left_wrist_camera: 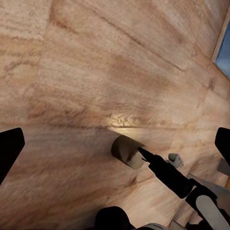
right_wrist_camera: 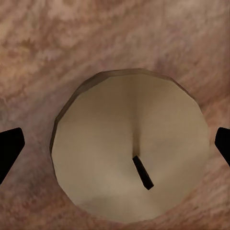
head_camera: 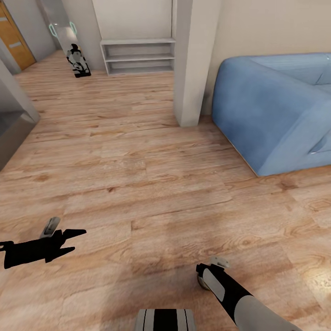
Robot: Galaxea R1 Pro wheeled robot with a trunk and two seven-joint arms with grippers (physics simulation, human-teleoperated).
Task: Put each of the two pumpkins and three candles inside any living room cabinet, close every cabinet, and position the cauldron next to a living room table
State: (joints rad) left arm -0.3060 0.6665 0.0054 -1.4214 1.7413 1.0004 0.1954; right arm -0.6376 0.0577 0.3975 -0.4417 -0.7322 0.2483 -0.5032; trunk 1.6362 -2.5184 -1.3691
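Candle (right_wrist_camera: 129, 153) stands upright on the wooden floor (head_camera: 151, 184), directly beneath the right gripper (right_wrist_camera: 115, 143), whose fingers are spread wide on either side of it. A clean grasp probably needs a straight descent, centred. The left gripper (head_camera: 69, 239) hangs released, empty. Far right sits a blue sofa (head_camera: 276, 110); far back, pale shelving (head_camera: 138, 55).

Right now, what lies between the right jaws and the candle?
Nothing: in the right wrist view the candle sits on the wood floor directly below the open right gripper, gap bare.
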